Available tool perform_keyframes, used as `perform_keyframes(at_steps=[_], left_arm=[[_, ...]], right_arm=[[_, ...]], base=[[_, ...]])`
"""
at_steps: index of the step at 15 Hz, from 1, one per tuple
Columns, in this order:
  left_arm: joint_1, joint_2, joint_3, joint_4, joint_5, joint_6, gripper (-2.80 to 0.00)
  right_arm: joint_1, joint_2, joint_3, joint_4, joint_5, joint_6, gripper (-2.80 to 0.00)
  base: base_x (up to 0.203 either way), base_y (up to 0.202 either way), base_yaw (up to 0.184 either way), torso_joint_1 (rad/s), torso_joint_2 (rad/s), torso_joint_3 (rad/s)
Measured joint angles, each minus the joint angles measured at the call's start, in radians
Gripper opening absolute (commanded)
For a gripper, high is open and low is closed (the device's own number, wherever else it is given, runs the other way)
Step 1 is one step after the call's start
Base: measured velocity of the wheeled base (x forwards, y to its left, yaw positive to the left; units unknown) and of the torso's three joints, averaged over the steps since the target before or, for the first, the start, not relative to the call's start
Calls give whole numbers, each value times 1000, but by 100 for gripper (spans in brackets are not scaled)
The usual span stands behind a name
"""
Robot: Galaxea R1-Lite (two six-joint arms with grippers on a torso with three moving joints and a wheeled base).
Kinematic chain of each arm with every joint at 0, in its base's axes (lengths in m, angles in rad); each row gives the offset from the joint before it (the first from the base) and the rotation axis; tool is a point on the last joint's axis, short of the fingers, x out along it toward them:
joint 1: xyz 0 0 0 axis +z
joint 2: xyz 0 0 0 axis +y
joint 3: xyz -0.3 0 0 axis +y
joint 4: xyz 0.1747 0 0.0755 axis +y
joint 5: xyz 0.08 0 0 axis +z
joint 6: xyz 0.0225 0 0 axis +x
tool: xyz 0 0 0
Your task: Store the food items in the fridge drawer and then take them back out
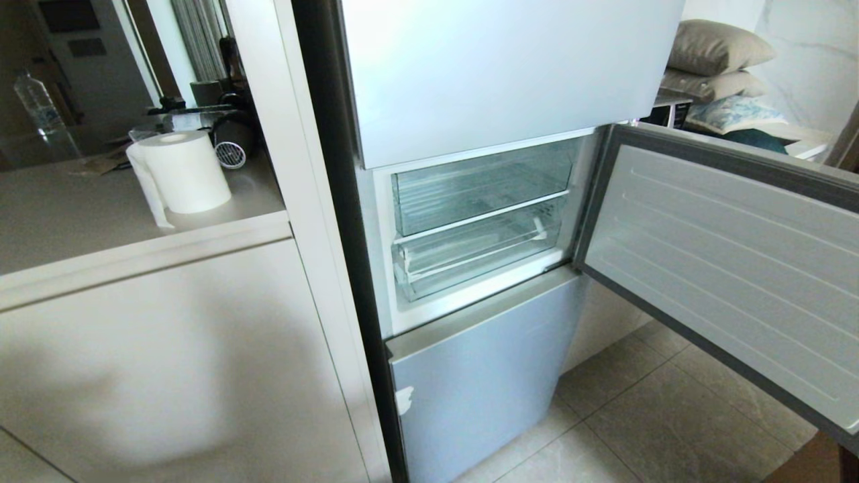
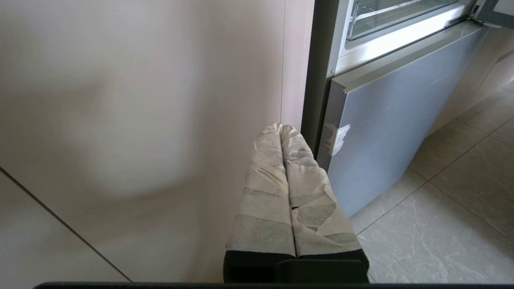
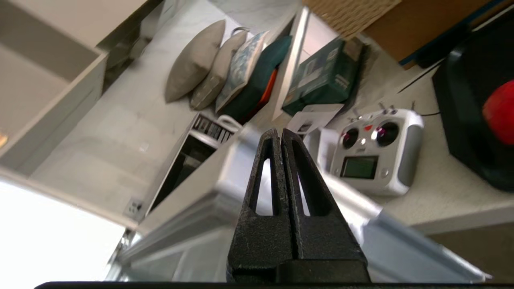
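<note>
The fridge's middle compartment stands open. Its lower clear fridge drawer (image 1: 470,258), shallow with a whitish tape patch at one front corner, is pushed in and looks empty. A red round food item (image 3: 500,112), cut off by the picture's edge, lies on a black tray (image 3: 461,100) on a counter. My right gripper (image 3: 280,134) is shut on nothing, in the air over the open door's top edge and short of that counter. Down low, my left gripper (image 2: 281,127), its fingers wrapped in tape, is shut and empty beside the cabinet panel. Neither gripper shows in the head view.
The open fridge door (image 1: 725,268) swings out to the right. A taller clear drawer (image 1: 480,184) sits above the shallow one. A paper roll (image 1: 184,171) and a water bottle (image 1: 40,107) stand on the left counter. A white remote controller (image 3: 373,150) and a green box (image 3: 325,76) lie near the tray.
</note>
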Motion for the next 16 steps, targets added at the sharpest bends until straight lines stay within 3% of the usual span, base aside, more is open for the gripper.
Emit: perform_keyframes(at_steps=[7, 13, 16], left_arm=[[0, 0, 0, 0, 0, 0, -280], [0, 0, 0, 0, 0, 0, -280], [0, 0, 0, 0, 0, 0, -280]], right_arm=[[-23, 291, -221, 2, 16, 30, -280], [-8, 437, -439, 191, 235, 79, -280], [8, 478, -540, 375, 416, 79, -280]], base=[[0, 0, 0, 0, 0, 0], [0, 0, 0, 0, 0, 0], [0, 0, 0, 0, 0, 0]])
